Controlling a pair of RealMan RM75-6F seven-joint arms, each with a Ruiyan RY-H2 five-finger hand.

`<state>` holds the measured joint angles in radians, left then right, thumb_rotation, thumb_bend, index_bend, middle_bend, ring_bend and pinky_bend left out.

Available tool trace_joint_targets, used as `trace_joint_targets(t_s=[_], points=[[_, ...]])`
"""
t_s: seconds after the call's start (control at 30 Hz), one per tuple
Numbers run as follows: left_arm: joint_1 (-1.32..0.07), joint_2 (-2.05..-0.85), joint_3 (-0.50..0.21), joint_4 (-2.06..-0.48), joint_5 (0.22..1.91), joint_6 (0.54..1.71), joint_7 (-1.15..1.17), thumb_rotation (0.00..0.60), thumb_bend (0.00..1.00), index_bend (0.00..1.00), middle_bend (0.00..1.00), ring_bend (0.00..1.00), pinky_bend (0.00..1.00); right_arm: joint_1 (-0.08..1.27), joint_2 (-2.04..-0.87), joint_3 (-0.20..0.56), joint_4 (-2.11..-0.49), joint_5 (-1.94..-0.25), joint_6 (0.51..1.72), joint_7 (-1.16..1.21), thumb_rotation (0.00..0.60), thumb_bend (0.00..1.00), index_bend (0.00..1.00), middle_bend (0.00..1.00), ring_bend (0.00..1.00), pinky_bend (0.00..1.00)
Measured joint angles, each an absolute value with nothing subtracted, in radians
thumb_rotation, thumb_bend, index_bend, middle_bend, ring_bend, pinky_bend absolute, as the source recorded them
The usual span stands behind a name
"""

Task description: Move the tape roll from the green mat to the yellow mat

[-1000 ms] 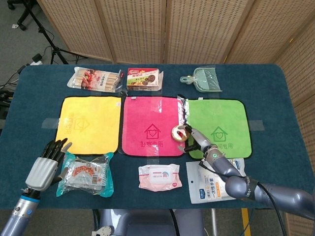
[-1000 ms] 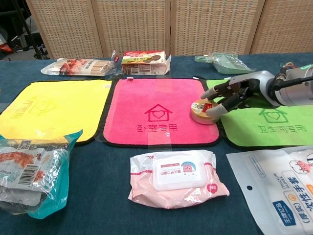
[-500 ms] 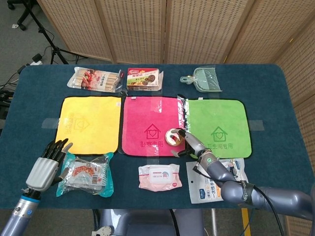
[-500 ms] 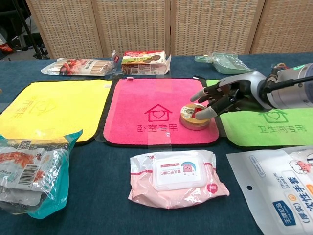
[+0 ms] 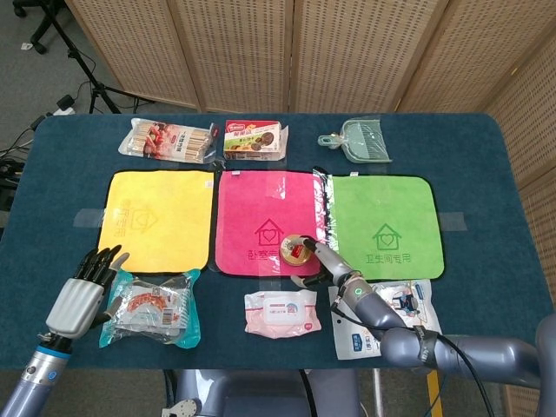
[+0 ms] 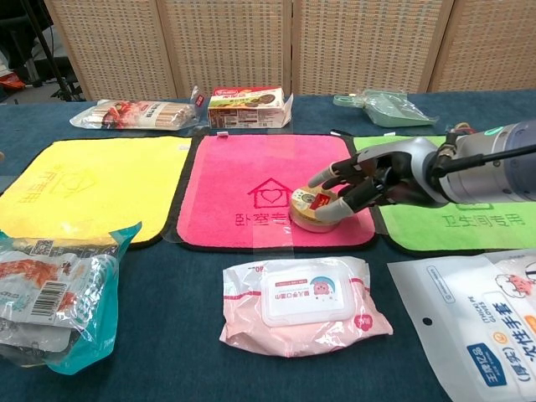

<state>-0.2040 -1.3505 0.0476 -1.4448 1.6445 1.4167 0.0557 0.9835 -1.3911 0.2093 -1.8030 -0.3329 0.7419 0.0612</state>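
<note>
Tape roll (image 6: 312, 209) off green mat (image 6: 469, 209), now over near edge of pink mat (image 6: 251, 180), roughly halfway. Right hand (image 6: 368, 177) pushes it, fingers (image 6: 333, 173) curled over top and side. Yellow mat (image 6: 79, 180) not yet reached. Left hand (image 5: 82, 291) idle, holds nothing, fingers apart, beside snack bag (image 5: 152, 308).

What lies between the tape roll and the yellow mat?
Nothing visible blocks it. The tape roll, pushed by the right hand, sits on the pink mat; only bare pink cloth separates it from the yellow mat.
</note>
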Motion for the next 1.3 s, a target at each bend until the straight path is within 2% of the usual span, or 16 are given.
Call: trace_joint_targets(t_s=[0.47, 0.83, 1.07, 1.3], points=[[-0.205, -1.353, 0.051, -1.446, 1.653, 1.421, 0.057, 0.600, 0.39, 0.08, 0.00, 0.00, 0.00, 1.020, -1.412, 0.229, -1.866, -0.306, 0.803, 0.008, 0.600, 0.39, 0.14, 0.04, 0.00, 0.07], [-0.203, -1.352, 0.049, -1.444, 1.653, 1.426, 0.057, 0.600, 0.39, 0.08, 0.00, 0.00, 0.00, 0.988, -1.319, 0.217, -1.889, -0.368, 0.872, -0.042, 0.600, 0.39, 0.14, 0.04, 0.00, 0.07], [-0.204, -1.356, 0.050, -1.447, 1.652, 1.423, 0.066, 0.600, 0.39, 0.08, 0.00, 0.00, 0.00, 0.897, -1.253, 0.181, -1.891, -0.539, 0.895, -0.023, 0.600, 0.39, 0.14, 0.04, 0.00, 0.07], [-0.204, -1.356, 0.051, -1.451, 1.653, 1.423, 0.066, 0.600, 0.39, 0.08, 0.00, 0.00, 0.00, 0.750, -1.213, 0.123, -1.861, -0.831, 0.968, 0.048, 0.600, 0.39, 0.15, 0.04, 0.00, 0.07]])
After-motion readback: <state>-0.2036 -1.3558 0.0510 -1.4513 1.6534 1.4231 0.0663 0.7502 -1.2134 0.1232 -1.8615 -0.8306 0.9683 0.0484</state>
